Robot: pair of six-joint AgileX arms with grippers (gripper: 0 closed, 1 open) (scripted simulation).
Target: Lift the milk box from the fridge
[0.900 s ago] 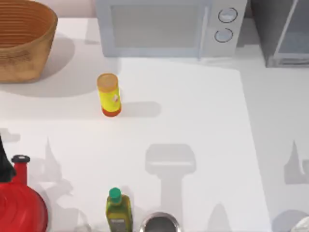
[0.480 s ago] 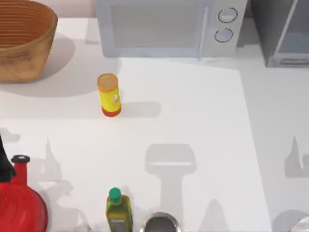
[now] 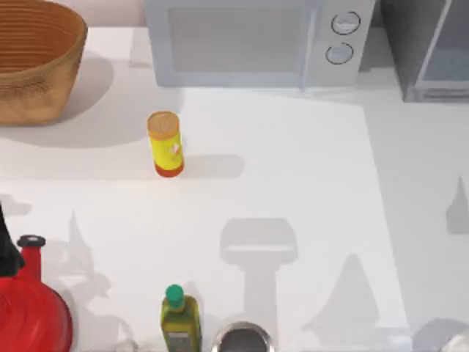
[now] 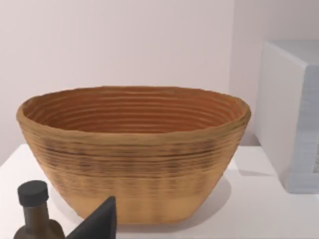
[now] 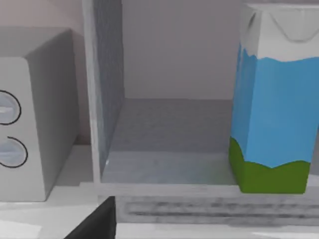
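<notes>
The milk box, a carton with a white top, light-blue sides and a green bottom band, stands upright on the floor of the fridge, at one side of the open compartment. A dark piece of my right gripper shows in front of the fridge's sill, well short of the carton and off to its side. From above, the dark grey fridge stands at the table's far right corner. In the left wrist view, a dark piece of my left gripper shows before the basket.
A white microwave with two dials stands beside the fridge. A woven basket is at the far left. On the table stand a yellow canister, an olive bottle, a red kettle and a metal cup.
The right arm's shadows on the right side of the table have grown and shifted toward the fridge. The things on the table have not moved.
</notes>
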